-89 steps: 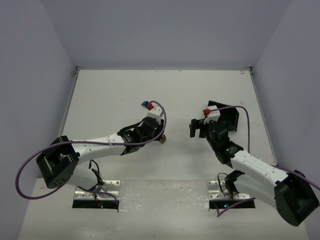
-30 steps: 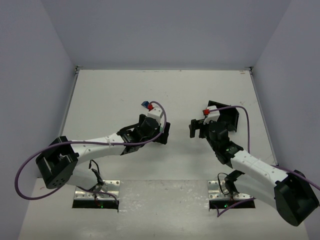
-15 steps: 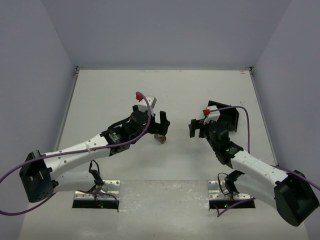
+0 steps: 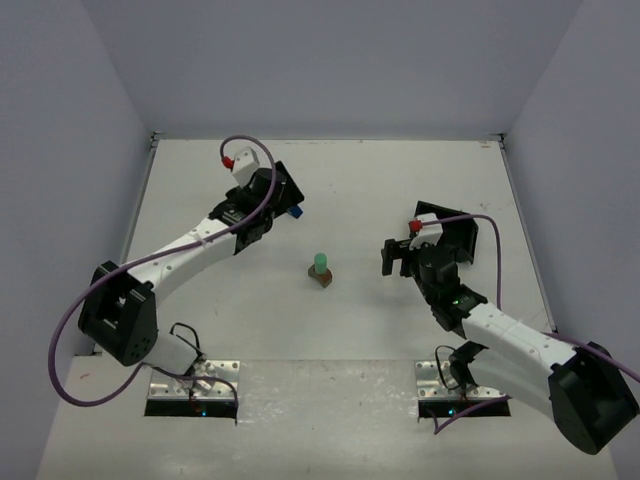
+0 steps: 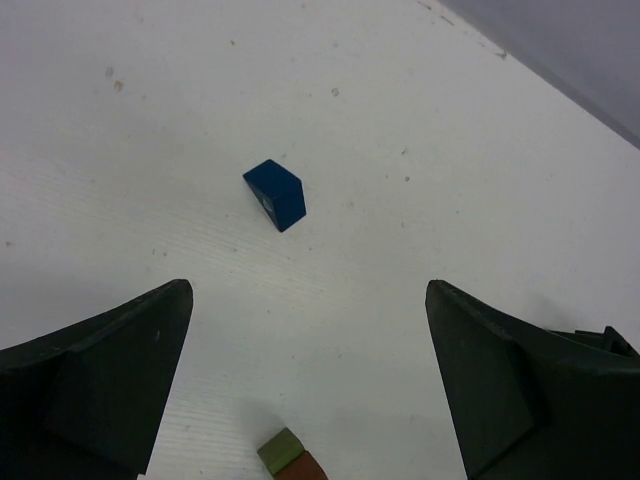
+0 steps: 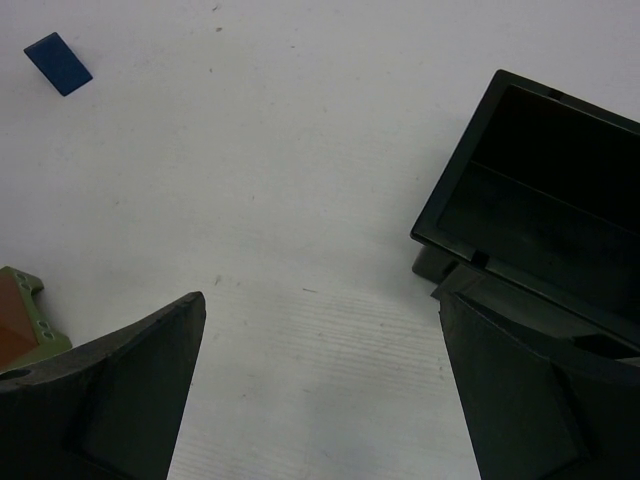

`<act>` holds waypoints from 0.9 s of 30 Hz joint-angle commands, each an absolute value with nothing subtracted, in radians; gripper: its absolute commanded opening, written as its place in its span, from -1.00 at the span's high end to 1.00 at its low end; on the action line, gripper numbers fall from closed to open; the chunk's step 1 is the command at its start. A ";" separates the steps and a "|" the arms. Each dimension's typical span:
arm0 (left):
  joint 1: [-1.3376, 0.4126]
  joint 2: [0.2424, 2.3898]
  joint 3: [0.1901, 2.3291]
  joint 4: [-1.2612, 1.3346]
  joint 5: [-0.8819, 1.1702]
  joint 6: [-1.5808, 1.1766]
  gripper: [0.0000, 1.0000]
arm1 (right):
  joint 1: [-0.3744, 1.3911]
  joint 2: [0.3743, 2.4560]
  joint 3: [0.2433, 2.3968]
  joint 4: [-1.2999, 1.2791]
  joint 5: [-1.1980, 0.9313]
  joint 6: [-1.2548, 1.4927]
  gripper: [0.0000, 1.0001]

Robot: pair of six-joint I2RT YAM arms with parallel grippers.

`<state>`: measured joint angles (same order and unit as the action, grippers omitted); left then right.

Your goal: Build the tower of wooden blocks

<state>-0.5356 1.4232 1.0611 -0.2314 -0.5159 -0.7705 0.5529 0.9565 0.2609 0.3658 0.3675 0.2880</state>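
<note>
Blocks make up the wood block tower [image 4: 320, 271], a small narrow stack on the white table [image 4: 400, 180]. A mint-green cylinder [image 4: 320, 262] stands up straight on top. Under it is a brown-orange block [image 4: 323, 281]. The wrist views show an olive block [image 5: 280, 449] touching the brown-orange one. The tower stands free, with both grippers apart from it.

The right gripper [image 4: 390, 258] is to the right of the tower, near it but not touching. Its two fingers are spread wide, with only bare table between them. A black tray [image 4: 462, 232] sits farther right of the tower, just behind that gripper. It looks dark inside.

A blue block [image 5: 276, 195] lies on the table behind the tower and a bit to the left, well apart from it. The left gripper [image 5: 305, 290] hangs over the table by the blue block. Its fingers are wide apart too, and it holds nothing. The blue block shows in the gap ahead of the fingers and does not touch them.

Count: one tower, one loose blue block, one black tray, two grippers.
</note>
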 commanded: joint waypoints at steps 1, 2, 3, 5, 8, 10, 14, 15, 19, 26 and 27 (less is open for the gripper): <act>-0.529 1.504 1.134 -0.188 -0.615 -0.923 -1.00 | 0.554 0.944 0.256 0.416 0.403 0.291 -0.97; -0.526 1.533 1.156 -0.213 -0.651 -0.978 -1.00 | 0.554 0.940 0.253 0.417 0.404 0.292 -0.97; -0.523 1.554 1.166 -0.218 -0.678 -1.014 -1.00 | 0.554 0.932 0.250 0.416 0.405 0.293 -0.97; -0.518 1.589 1.178 -0.208 -0.699 -1.055 -1.00 | 0.554 0.924 0.246 0.416 0.410 0.293 -0.97; -0.515 1.661 1.221 -0.204 -0.703 -1.098 -1.00 | 0.554 0.919 0.244 0.417 0.422 0.297 -0.97; -0.514 1.727 1.265 -0.245 -0.709 -1.187 -1.00 | 0.552 0.921 0.244 0.417 0.430 0.295 -0.97; -0.514 1.841 1.313 -0.244 -0.705 -1.208 -1.00 | 0.552 0.928 0.246 0.417 0.441 0.295 -0.97; -0.514 1.869 1.335 -0.248 -0.700 -1.205 -1.00 | 0.552 0.931 0.247 0.417 0.443 0.295 -0.97; -0.512 1.976 1.456 -0.359 -0.724 -1.240 -1.00 | 0.553 0.934 0.247 0.416 0.449 0.292 -0.97; -0.504 2.049 1.505 -0.380 -0.724 -1.253 -0.99 | 0.554 0.938 0.249 0.416 0.461 0.292 -0.97; -0.501 2.061 1.506 -0.380 -0.720 -1.258 -0.97 | 0.554 0.942 0.249 0.417 0.462 0.293 -0.97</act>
<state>-0.5211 2.0478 1.4666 -0.3653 -0.6952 -1.2243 0.5529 0.9371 0.2432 0.3659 0.4232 0.2886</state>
